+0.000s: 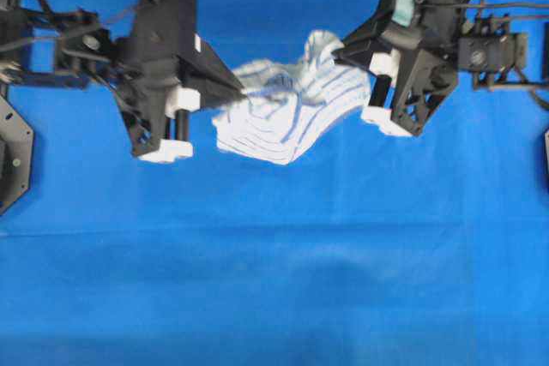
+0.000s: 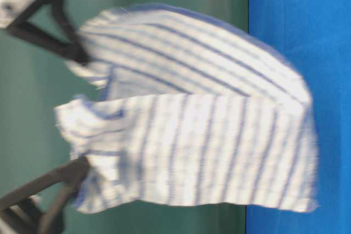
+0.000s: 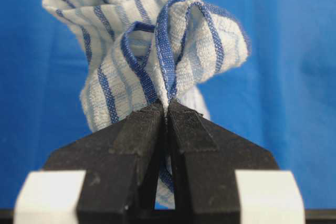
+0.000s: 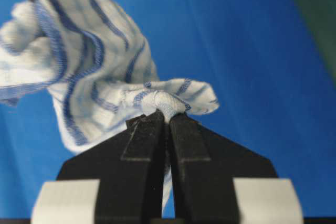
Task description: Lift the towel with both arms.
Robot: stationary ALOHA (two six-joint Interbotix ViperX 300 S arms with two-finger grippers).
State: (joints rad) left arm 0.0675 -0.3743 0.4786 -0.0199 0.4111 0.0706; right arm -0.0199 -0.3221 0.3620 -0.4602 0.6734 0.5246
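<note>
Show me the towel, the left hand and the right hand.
towel (image 1: 279, 122): overhead view, middle of the striped cloth.
left hand (image 3: 167, 109): left wrist view, between its fingertips.
right hand (image 4: 164, 117): right wrist view, between its fingertips.

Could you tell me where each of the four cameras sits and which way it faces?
Overhead: above, facing down; both arms hold the towel over the blue cloth.
Table-level: low, rotated sideways; towel, black fingers.
Left wrist: along the left gripper, jaws shut on cloth.
Right wrist: along the right gripper, likewise.
All share the towel.

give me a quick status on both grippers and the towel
Left gripper shut on towel. Right gripper shut on its other end. Towel hangs between them above the blue table cloth. Nothing in the way.
</note>
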